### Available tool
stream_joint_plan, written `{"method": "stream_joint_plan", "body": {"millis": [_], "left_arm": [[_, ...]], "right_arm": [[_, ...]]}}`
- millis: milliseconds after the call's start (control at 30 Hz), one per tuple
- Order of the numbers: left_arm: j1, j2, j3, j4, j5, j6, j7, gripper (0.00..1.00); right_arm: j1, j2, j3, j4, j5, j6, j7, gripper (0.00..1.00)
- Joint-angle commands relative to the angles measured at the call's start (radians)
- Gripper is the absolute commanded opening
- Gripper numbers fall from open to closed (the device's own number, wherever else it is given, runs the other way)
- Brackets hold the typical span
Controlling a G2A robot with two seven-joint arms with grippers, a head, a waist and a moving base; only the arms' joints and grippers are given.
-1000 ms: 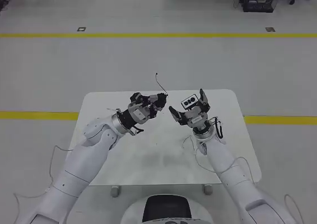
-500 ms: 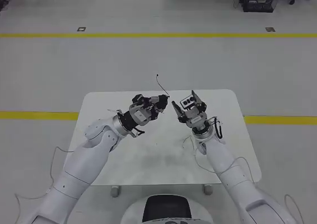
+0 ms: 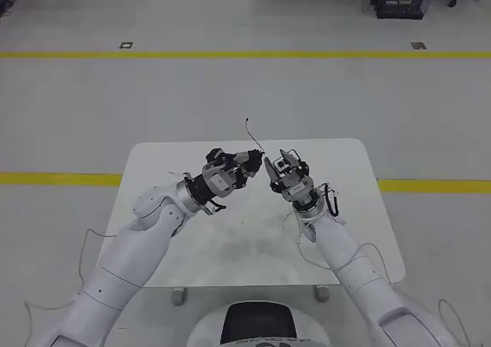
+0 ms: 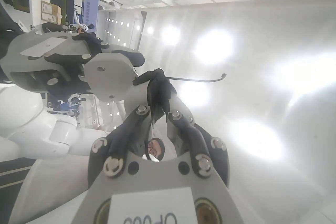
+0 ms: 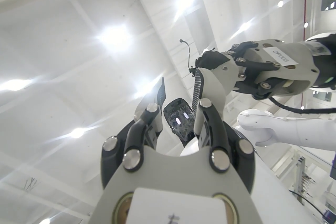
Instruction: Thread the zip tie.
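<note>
Now: zip tie [image 3: 251, 133] aloft over the desk [image 3: 350, 217], left tool [image 3: 252, 158] clamped on its lower end.
Its long axis rises away from both arms; right tool [image 3: 273, 164], fingers apart, sits just beside the clamped end.

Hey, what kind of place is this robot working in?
Probably a big industrial hall or robot test floor: yellow lane lines cross the pale floor, bright ceiling lights hang high overhead, and the white table stands alone in open space.
</note>
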Motion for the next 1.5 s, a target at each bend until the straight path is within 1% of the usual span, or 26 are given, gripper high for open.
{"method": "stream_joint_plan", "body": {"millis": [0,200,300,367,433,567,967,1200,1467], "left_arm": [[0.003,0.000,0.002,-0.003,0.003,-0.001,0.002,0.00],[0.005,-0.002,0.009,-0.007,0.010,0.000,0.010,0.00],[0.004,-0.003,0.012,-0.009,0.011,0.000,0.012,0.00],[0.005,-0.003,0.013,-0.010,0.010,-0.001,0.014,0.00],[0.006,-0.004,0.015,-0.011,0.011,-0.001,0.015,0.00],[0.009,-0.004,0.015,-0.013,0.013,-0.001,0.017,0.00],[0.022,-0.003,0.012,-0.026,0.019,-0.001,0.025,0.00],[0.025,-0.003,0.012,-0.029,0.022,0.000,0.029,0.00],[0.025,-0.005,0.018,-0.028,0.024,0.004,0.033,0.00]], "right_arm": [[0.000,0.000,-0.002,0.001,0.001,0.000,0.000,0.18],[0.000,-0.001,-0.010,0.003,0.000,0.003,0.000,0.18],[-0.001,0.000,-0.014,0.005,-0.001,0.007,0.000,0.21],[-0.002,0.000,-0.016,0.008,-0.002,0.010,0.000,0.21],[-0.002,0.000,-0.017,0.011,-0.002,0.012,0.000,0.19],[-0.003,-0.001,-0.019,0.009,0.001,0.009,0.000,0.11],[-0.007,-0.001,-0.023,0.002,0.008,0.010,0.000,0.13],[-0.008,0.001,-0.023,-0.003,0.006,0.012,0.000,0.15],[-0.013,0.003,-0.025,-0.011,0.005,0.010,0.000,0.13]]}}
